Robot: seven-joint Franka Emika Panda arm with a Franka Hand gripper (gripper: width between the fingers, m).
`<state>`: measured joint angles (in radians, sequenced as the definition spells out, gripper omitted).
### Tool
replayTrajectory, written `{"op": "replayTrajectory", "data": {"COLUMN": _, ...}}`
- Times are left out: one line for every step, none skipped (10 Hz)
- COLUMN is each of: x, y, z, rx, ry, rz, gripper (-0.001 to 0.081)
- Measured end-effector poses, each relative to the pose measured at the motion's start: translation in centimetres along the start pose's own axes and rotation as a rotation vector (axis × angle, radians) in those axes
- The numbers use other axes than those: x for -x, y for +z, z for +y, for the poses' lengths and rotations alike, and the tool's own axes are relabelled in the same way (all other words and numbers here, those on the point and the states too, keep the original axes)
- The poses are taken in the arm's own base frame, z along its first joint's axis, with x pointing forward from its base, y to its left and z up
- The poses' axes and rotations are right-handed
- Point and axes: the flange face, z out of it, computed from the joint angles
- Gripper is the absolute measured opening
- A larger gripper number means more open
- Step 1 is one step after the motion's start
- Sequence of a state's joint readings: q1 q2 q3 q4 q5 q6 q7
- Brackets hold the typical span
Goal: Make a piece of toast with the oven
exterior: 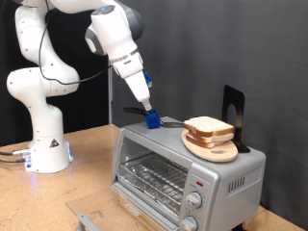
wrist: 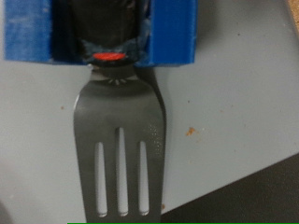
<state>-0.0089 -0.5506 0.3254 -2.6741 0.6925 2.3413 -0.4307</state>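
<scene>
The gripper (exterior: 150,116), at centre frame in the exterior view, has its blue pads open around the handle of a slotted steel spatula (wrist: 119,149) lying on the silver-grey toaster oven (exterior: 183,166). The pale tan bread slices with brown crust (exterior: 206,127) rest on a round wooden board (exterior: 212,146) at the oven top's right; they appear light, soft and crumbly, best lifted from beneath, not pinched.

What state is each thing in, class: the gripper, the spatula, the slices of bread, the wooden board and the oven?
gripper: on top of the oven, open around the spatula's black handle.
spatula: not held, slotted blade lying flat on the oven top.
pieces of toast: resting on the wooden board.
wooden board: lying on the oven top.
oven: door open, rack visible inside.
</scene>
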Motion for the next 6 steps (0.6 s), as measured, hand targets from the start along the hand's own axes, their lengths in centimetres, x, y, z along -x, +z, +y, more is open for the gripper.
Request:
{"op": "replayTrajectory", "data": {"x": 0.2, "y": 0.6, "z": -0.1, "rx": 0.012, "ry": -0.001, "rz": 0.003, "gripper": 0.0809}}
{"op": "replayTrajectory", "data": {"x": 0.4, "y": 1.2, "z": -0.3, "rx": 0.021, "ry": -0.001, "rz": 0.007, "gripper": 0.0809}}
{"op": "replayTrajectory", "data": {"x": 0.5, "y": 1.7, "z": -0.3, "rx": 0.026, "ry": 0.002, "rz": 0.01, "gripper": 0.0809}}
{"op": "replayTrajectory", "data": {"x": 0.4, "y": 2.1, "z": -0.3, "rx": 0.026, "ry": 0.006, "rz": 0.013, "gripper": 0.0809}}
{"op": "replayTrajectory", "data": {"x": 0.4, "y": 2.4, "z": -0.3, "rx": 0.028, "ry": 0.009, "rz": 0.017, "gripper": 0.0809}}
{"op": "replayTrajectory", "data": {"x": 0.3, "y": 2.6, "z": -0.2, "rx": 0.028, "ry": 0.014, "rz": 0.017, "gripper": 0.0809}}
